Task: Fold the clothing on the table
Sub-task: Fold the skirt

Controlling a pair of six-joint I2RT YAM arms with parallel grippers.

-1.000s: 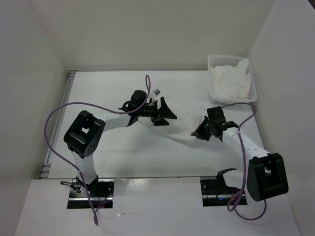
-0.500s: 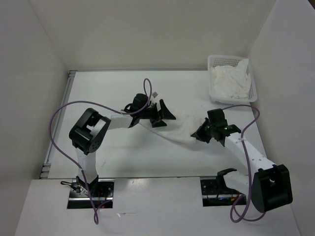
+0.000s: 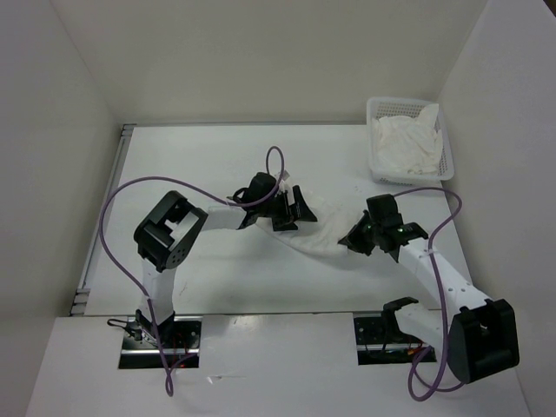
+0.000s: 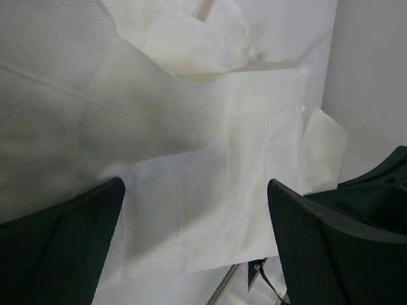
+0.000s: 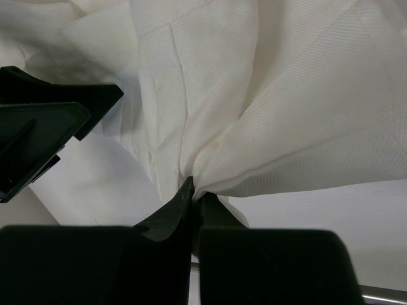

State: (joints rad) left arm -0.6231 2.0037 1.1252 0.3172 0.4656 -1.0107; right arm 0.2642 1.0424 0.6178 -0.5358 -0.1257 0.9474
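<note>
Where it lies on the table [image 3: 200, 156], a little right of the middle and nearer the right edge than the left, the clothing [image 3: 323, 233] is a thin, plain white garment, drawn into a narrow wrinkled band that runs slantwise between the two grippers. Seen from the left wrist, the fabric shows a fine woven rib and a flat folded panel with stitched seams and a loose corner flap, with softer folds bunched above it. The left gripper [image 3: 291, 208] hangs over the band's upper left end with its jaws spread wide, its fingers [image 4: 63, 248] on either side of the panel, holding nothing. The right gripper [image 3: 351, 237] is closed tight on the lower right end of the clothing, and the cloth fans out from the pinch in sharp creases. Well apart, in the far right corner of the table, a white mesh basket [image 3: 447, 165] holds a bunched white cloth [image 3: 404, 143]
</note>
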